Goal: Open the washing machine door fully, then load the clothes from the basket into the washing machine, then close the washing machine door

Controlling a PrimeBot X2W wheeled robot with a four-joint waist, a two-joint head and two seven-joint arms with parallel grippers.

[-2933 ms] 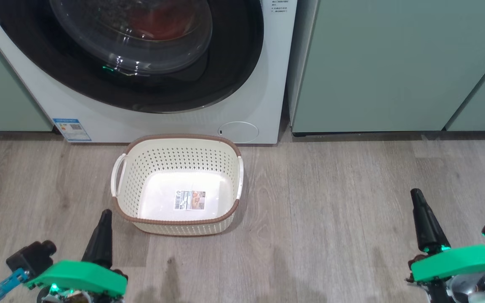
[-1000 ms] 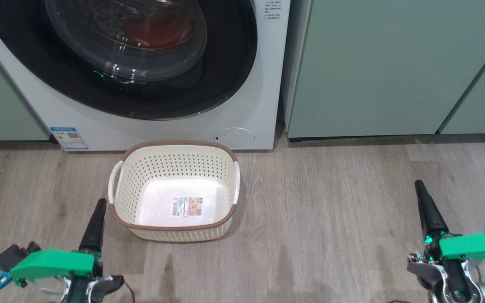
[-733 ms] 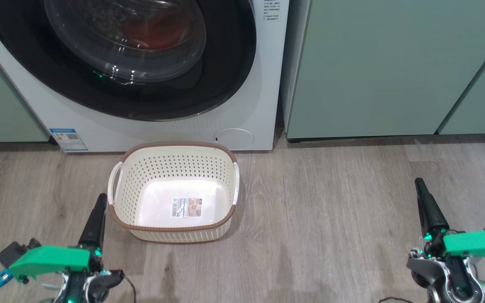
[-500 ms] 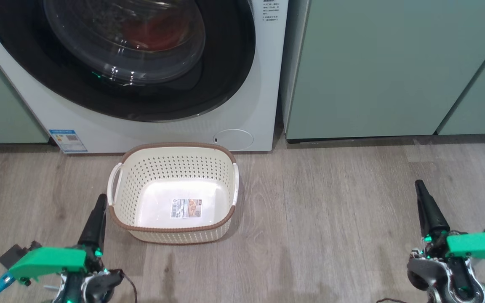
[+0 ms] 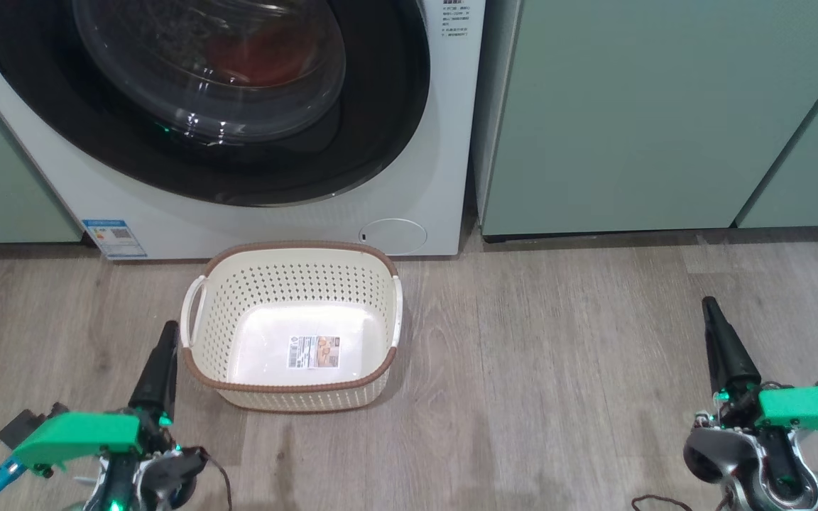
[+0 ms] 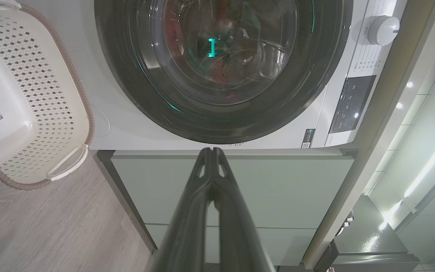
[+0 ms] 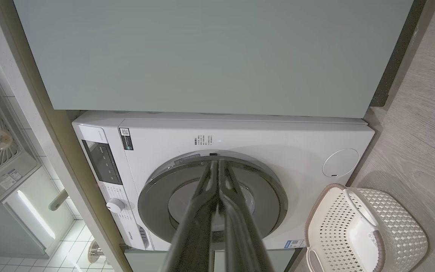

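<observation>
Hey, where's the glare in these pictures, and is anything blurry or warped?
Head view: overhead light washes out the bottom of the basket and streaks the door glass. Left wrist view: a green glint reflects in the glass; the fingers look soft up close. Right wrist view: the wide-angle lens bows the cabinet edges.

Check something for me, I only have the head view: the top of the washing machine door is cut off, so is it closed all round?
Observer: No, it stands ajar. The right wrist view shows the washing machine door from the side, standing away from the washing machine front.
Operator: Are both grippers shut?
Observer: Yes. Each wrist view shows its own fingertips touching, on the left gripper and the right gripper.
Operator: What sits above the door?
Observer: A dark control panel with a white dial.
</observation>
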